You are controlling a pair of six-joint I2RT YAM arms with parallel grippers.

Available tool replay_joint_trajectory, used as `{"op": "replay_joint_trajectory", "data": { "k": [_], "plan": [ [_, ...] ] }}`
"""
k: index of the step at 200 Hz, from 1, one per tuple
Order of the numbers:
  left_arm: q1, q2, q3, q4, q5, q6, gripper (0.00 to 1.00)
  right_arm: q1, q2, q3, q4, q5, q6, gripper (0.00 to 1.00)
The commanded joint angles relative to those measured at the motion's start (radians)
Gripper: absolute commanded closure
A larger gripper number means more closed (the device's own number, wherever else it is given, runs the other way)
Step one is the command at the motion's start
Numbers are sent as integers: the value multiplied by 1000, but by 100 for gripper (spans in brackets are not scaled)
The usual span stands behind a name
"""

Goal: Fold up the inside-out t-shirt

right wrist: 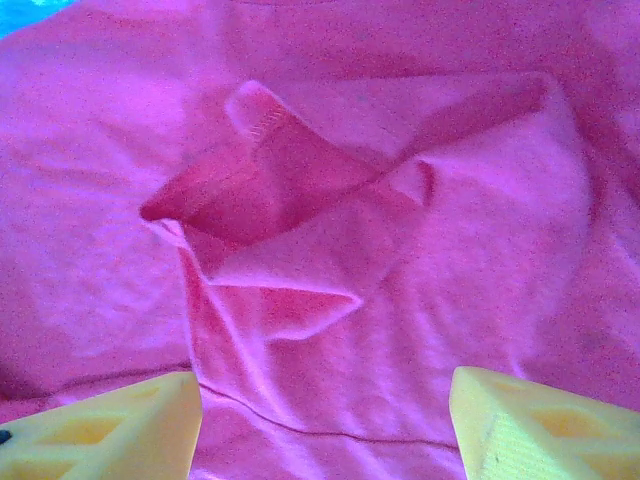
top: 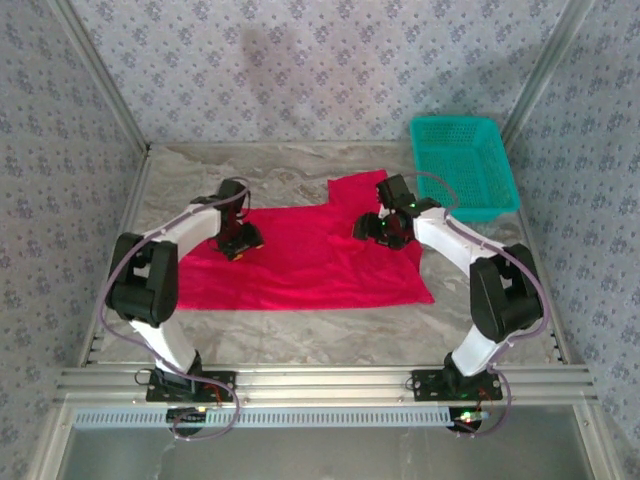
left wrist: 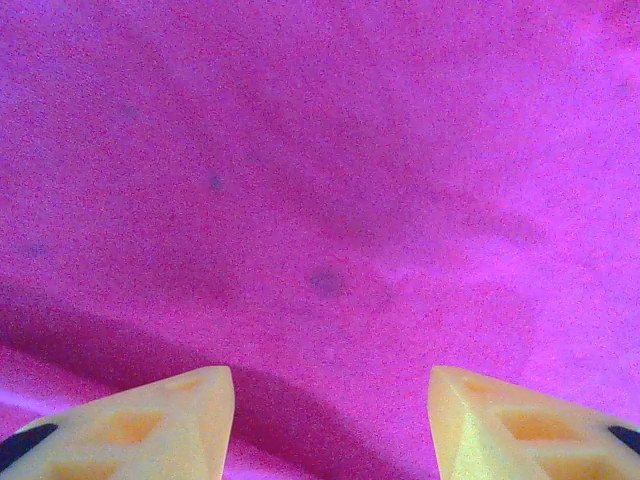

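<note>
Jaws stand spread and pinch nothing: the left gripper hangs over smooth, flat cloth, the right gripper over a puckered, stitched flap. Each should drop squarely and nip one hem edge, I'd say. The plain crimson soft-cloth t-shirt lies spread on the grey marbled table, near a teal plastic mesh basket.

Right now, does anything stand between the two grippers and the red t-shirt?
Nothing visible does. The left gripper and the right gripper are both open, directly over bare cloth of the t-shirt. The teal basket stands at the far right, beside the shirt and not on it.
</note>
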Motion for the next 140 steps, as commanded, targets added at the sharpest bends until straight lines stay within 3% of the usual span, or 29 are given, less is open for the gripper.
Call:
{"op": "replay_joint_trajectory", "data": {
  "k": [1,40,80,104,140],
  "plan": [
    [79,-76,-31,25,23,16,46,1,78,14,34,-72,-16,31],
    [222,15,-88,161,127,30,46,0,217,69,14,-92,-18,31],
    [321,90,-178,153,161,16,47,37,191,-34,-8,-79,-16,31],
    [382,24,-280,119,162,9,47,89,127,-119,-69,-60,-41,30],
    [389,-132,-375,84,155,13,46,134,8,-186,-143,-39,-56,29]
  ]
}}
